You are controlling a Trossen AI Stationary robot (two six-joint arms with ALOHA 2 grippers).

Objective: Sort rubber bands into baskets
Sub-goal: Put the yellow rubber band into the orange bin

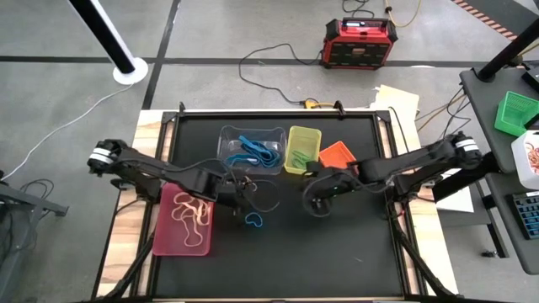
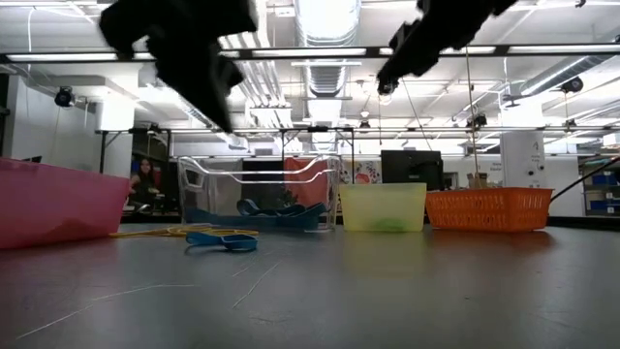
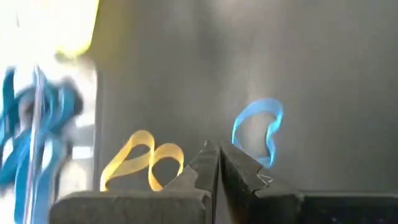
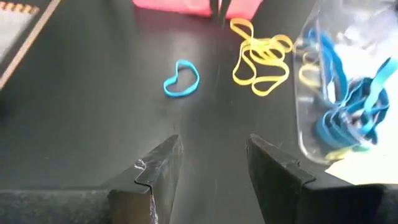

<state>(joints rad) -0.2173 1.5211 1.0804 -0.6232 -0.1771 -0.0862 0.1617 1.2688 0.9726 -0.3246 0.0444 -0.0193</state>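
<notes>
Lying loose on the dark desk (image 1: 337,252), a blue rubber band (image 1: 253,220) and yellow rubber bands (image 4: 258,62) sit in front of the clear tub (image 1: 251,150). The left gripper (image 1: 238,188), jaws together and empty, hovers just beside them. The right gripper (image 1: 315,199), jaws apart, hangs farther off.

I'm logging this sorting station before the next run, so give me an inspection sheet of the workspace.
Surface: black mat.
Job's things: blue band and yellow bands loose on the mat; clear tub holds blue bands; pink tray holds tan ones; yellow-green bin; orange bin.
Clutter: nothing seen.
Grippers: left gripper shut, empty, above the loose bands; right gripper open, empty.
Cables: black cables on the floor.
Surroundings: red box, green crate.
</notes>
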